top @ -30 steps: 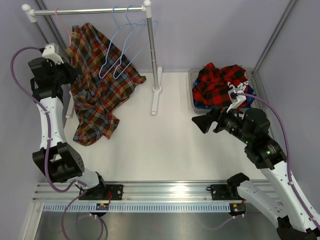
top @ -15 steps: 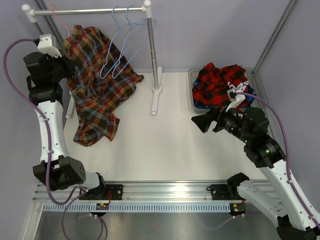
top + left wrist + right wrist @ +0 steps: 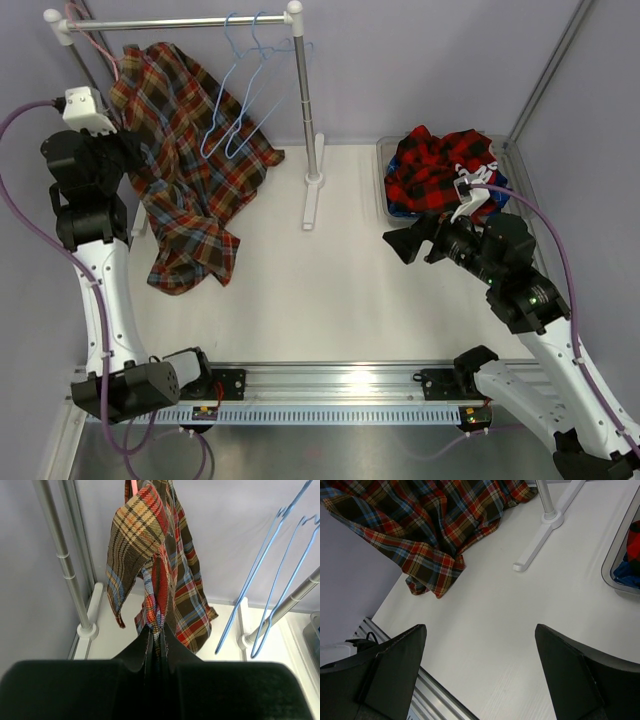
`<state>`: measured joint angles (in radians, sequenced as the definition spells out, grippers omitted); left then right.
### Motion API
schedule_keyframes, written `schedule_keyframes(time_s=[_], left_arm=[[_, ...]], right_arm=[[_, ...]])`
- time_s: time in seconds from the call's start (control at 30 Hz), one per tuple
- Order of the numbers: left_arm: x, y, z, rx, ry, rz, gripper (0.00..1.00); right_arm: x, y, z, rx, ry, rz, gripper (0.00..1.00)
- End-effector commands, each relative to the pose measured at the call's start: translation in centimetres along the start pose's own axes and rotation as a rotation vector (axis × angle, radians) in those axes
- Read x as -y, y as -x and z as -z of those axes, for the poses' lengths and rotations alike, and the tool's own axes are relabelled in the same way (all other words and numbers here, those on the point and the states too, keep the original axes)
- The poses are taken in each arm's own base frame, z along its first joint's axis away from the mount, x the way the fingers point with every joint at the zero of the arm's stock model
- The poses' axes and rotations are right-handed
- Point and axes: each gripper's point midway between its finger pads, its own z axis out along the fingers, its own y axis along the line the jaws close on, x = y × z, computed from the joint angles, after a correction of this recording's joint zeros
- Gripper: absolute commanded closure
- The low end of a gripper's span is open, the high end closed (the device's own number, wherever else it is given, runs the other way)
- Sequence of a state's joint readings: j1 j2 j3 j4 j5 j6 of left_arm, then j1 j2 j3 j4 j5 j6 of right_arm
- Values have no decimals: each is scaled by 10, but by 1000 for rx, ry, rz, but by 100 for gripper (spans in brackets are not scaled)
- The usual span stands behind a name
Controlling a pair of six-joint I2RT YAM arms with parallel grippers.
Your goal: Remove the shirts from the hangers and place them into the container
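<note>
The top camera looked steeply down from behind the near edge over the whole table (image 3: pixel 330 300). The left wrist camera sat close, facing up the brown plaid shirt (image 3: pixel 165 570). The right wrist camera overlooked the table's middle from farther off. All shared that shirt.

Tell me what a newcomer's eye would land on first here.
The big brown plaid shirt draping from the rack at back left, its cloth pinched in the left gripper. Then the red checked shirt heaped in the bin at right, and two bare blue hangers on the rack.
</note>
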<state>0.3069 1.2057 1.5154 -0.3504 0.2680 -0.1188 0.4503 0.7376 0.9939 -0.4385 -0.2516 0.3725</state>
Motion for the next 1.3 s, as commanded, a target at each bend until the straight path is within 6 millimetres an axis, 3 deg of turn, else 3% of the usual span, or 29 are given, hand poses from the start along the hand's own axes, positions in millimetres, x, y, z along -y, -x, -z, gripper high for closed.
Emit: schedule_keyframes(time_s=[0.0, 0.03, 0.07, 0.1, 0.2, 0.23, 0.27, 0.3, 0.53, 0.73, 0.97, 1.27], left_arm=[[-3, 8, 23, 86, 59, 18, 100], [0, 5, 37, 91, 69, 41, 100], [-2, -12, 43, 52, 86, 58, 100], [-10, -42, 46, -7, 120, 78, 100], [-10, -70, 78, -45, 164, 107, 100], [-12, -91, 84, -84, 180, 116, 100], [-7, -94, 97, -77, 166, 113, 100], [-4, -108, 101, -103, 160, 117, 100], [30, -150, 134, -267, 34, 116, 100], [37, -184, 156, -412, 29, 54, 100], [63, -184, 173, -410, -111, 52, 100], [106, -169, 201, -383, -366, 50, 100]], right_arm=[[-3, 6, -2, 23, 8, 25, 1], [-3, 6, -2, 22, 7, 25, 1], [-3, 6, -3, 21, 8, 25, 0], [-2, 6, -4, 20, 8, 24, 0], [-2, 5, -6, 13, 6, 22, 1], [-2, 5, -6, 11, 9, 24, 1], [-1, 4, -8, 4, 7, 22, 1], [-1, 3, -9, 1, 7, 20, 1], [1, -1, -16, -33, 2, 10, 1], [6, -2, -24, -45, -19, 10, 1], [19, -3, -33, -49, -69, 34, 1], [32, 0, -37, -55, -139, 54, 0]])
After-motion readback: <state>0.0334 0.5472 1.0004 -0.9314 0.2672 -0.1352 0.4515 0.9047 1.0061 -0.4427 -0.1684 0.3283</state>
